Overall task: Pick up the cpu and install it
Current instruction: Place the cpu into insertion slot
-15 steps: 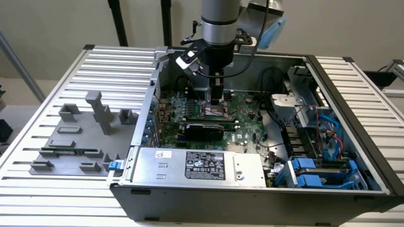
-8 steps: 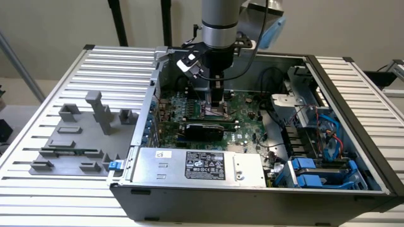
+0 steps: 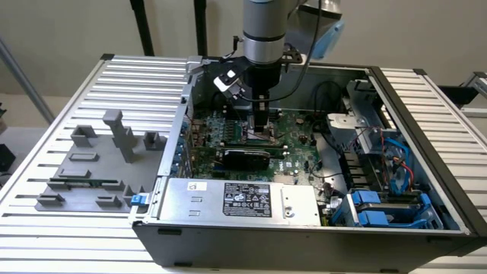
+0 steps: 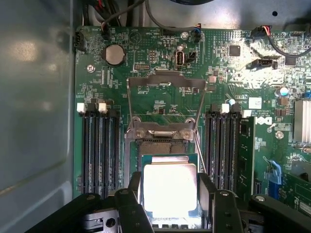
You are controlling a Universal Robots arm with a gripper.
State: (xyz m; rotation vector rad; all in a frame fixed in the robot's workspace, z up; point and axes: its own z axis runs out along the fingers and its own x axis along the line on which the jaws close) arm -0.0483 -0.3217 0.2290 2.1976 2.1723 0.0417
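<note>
You had a plain beige wall (image 3: 68,28) at the back, softly and evenly lit. Two black poles (image 3: 141,28) rose against it, a grey slanted bar (image 3: 21,74) stood on the exterior view's left, and the ribbed metal tabletop (image 3: 129,65) spread out below.

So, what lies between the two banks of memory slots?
In the wrist view, the open socket and, just over it, the cpu, gripped by the claw.

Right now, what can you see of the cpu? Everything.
The cpu is a flat square chip, its pale silvery metal top glaring with light, with a thin darker rim. It lies level, face up, between two dark fingers that press its opposite edges, over the open socket of the green motherboard. Whether it is seated cannot be told.
</note>
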